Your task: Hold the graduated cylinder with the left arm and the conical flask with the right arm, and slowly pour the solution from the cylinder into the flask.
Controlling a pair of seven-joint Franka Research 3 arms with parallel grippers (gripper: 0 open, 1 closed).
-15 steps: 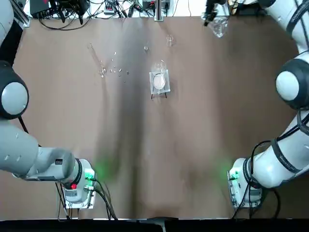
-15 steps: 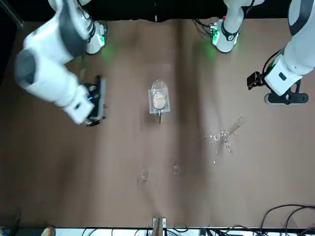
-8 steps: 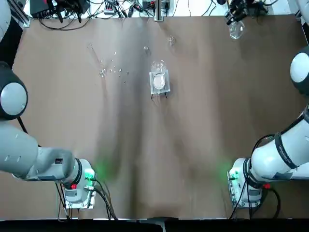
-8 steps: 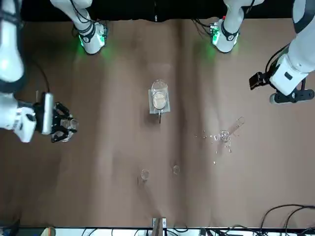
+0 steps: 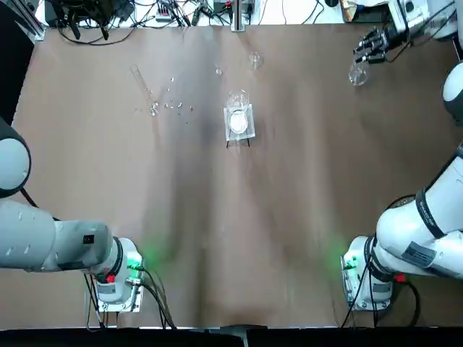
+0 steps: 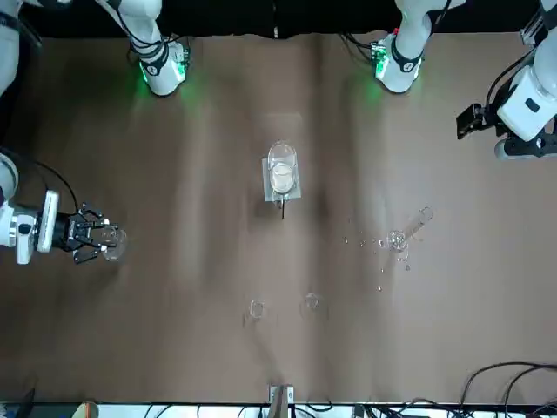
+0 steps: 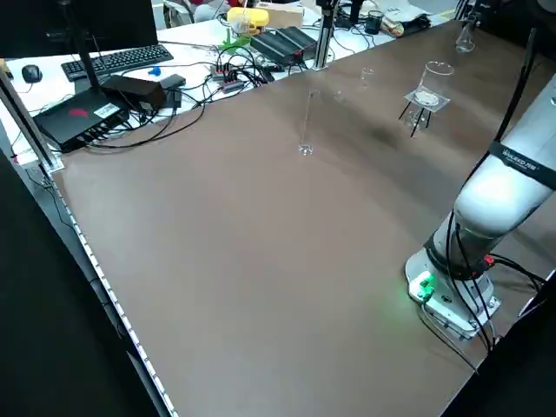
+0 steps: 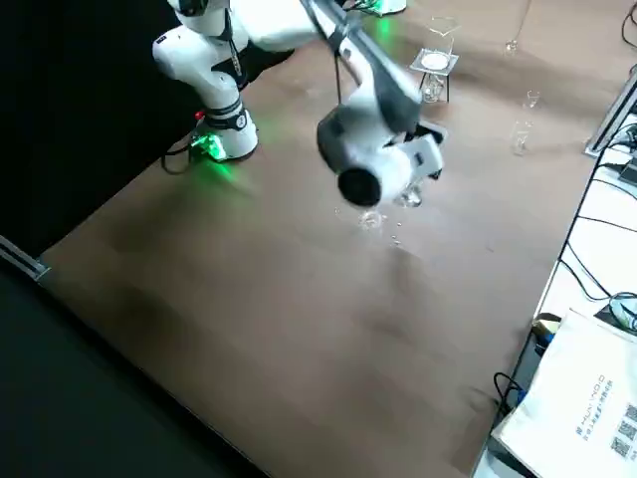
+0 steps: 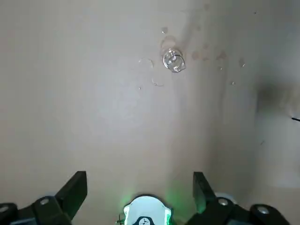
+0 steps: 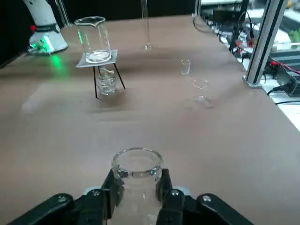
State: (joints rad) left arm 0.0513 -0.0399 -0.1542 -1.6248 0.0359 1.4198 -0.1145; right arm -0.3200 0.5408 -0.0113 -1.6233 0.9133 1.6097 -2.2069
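The right gripper (image 10: 137, 190) pinches the conical flask (image 10: 137, 180), light, slippery, breakable glass best held at its neck, while the left gripper (image 9: 139, 192) hangs spread, far above the graduated cylinder (image 5: 143, 88).

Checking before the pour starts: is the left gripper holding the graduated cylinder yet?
No, the left gripper is open with nothing between its fingers, and the graduated cylinder stands alone on the table.

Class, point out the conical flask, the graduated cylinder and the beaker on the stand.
conical flask (image 10: 137, 165), right wrist view, rim.
graduated cylinder (image 7: 307, 117), left side view, mid tube.
beaker on the stand (image 10: 93, 40), right wrist view, glass wall.
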